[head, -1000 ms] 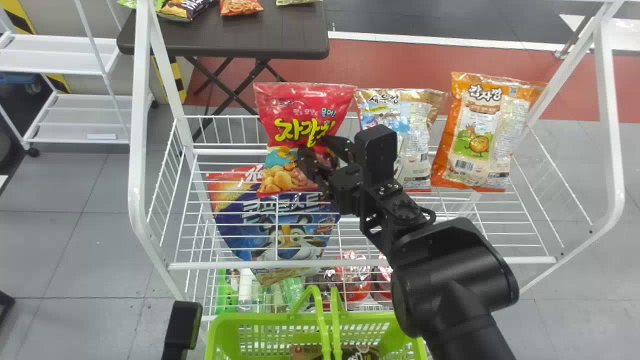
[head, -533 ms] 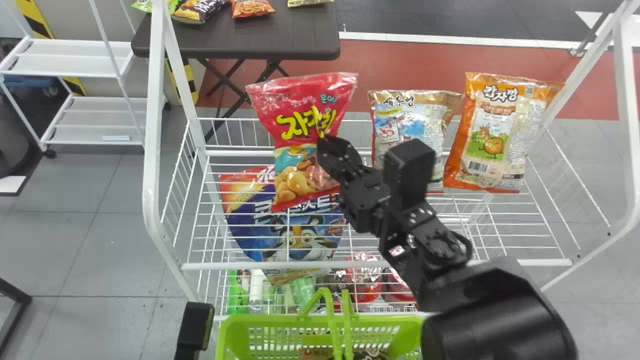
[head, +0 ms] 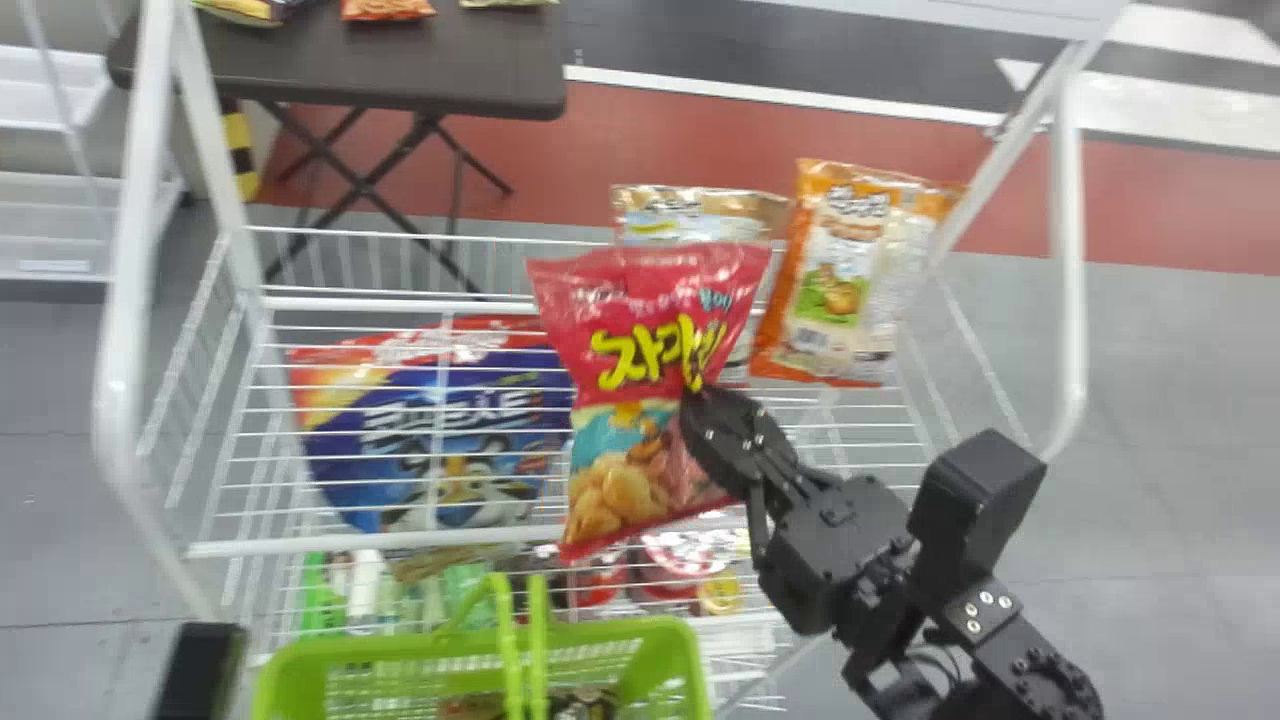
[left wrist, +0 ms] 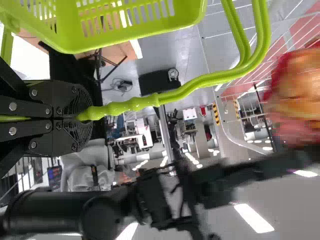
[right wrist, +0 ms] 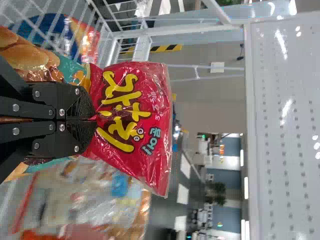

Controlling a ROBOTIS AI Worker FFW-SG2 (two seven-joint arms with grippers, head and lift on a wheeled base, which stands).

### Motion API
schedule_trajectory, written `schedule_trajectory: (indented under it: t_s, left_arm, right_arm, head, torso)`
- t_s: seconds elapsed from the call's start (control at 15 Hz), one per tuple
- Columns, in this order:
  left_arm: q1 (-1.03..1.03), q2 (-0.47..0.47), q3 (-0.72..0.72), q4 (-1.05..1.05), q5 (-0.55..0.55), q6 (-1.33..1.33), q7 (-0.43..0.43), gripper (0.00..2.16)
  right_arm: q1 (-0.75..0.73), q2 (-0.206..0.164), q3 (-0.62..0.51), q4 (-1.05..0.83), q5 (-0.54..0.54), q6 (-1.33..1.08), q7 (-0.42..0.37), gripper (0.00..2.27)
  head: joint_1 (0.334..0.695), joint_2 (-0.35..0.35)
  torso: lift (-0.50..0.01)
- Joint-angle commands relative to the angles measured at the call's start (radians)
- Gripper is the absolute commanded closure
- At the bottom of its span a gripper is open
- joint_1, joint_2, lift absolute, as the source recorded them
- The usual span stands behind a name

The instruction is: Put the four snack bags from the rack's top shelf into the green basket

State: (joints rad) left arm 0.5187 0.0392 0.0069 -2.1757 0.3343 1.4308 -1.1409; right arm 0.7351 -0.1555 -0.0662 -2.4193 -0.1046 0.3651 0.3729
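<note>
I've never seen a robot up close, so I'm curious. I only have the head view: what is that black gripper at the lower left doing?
Observer: The left wrist view shows the left gripper closed on the handle of the basket.
Visitor: And is the other one really gripping the red bag, or just leaning on it?
Observer: Gripping: in the right wrist view, the right gripper's two fingertips pinch a fold of the bag.

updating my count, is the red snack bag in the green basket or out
Out: the red snack bag is pinched by the right end effector, wholly clear of the green basket.
</note>
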Motion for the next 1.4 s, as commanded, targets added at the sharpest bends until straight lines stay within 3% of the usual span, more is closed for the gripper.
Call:
schedule_trajectory:
  t_s: [0.0, 0.2, 0.27, 0.47, 0.87, 1.27, 1.33]
  left_arm:
    - [-0.002, -0.004, 0.001, 0.005, -0.001, -0.011, 0.004, 2.15]
    - [-0.003, -0.007, -0.001, 0.005, -0.003, -0.014, 0.010, 2.15]
    - [-0.003, -0.007, -0.001, 0.005, -0.003, -0.014, 0.009, 2.15]
    - [-0.003, -0.007, -0.001, 0.005, -0.003, -0.014, 0.006, 2.15]
    - [0.003, -0.007, -0.025, 0.001, -0.005, -0.017, 0.009, 2.15]
    - [0.011, -0.005, -0.028, -0.001, -0.005, -0.020, 0.003, 2.15]
    - [0.012, -0.005, -0.025, -0.003, -0.005, -0.020, 0.001, 2.15]
  right_arm:
    - [0.092, -0.012, -0.133, -0.060, -0.106, 0.137, 0.060, 2.11]
    - [0.133, 0.007, -0.285, -0.075, -0.231, 0.389, 0.178, 2.11]
    - [0.135, 0.024, -0.310, -0.075, -0.231, 0.478, 0.218, 2.13]
    - [0.136, 0.030, -0.310, -0.038, -0.253, 0.665, 0.288, 2.13]
    - [0.113, 0.028, -0.119, 0.049, -0.231, 0.634, 0.302, 2.13]
    - [0.072, 0.019, 0.051, 0.112, -0.161, 0.576, 0.244, 2.09]
    - [0.059, 0.013, 0.051, 0.131, -0.152, 0.604, 0.241, 1.67]
  head:
    - [0.695, -0.350]
    - [0.695, -0.350]
    - [0.695, -0.350]
    - [0.695, -0.350]
    - [0.695, -0.350]
    - [0.695, -0.350]
    - [0.695, -0.350]
  torso:
    - [0.000]
    - [0.000]
    - [0.000]
    - [0.000]
    - [0.000]
    - [0.000]
    - [0.000]
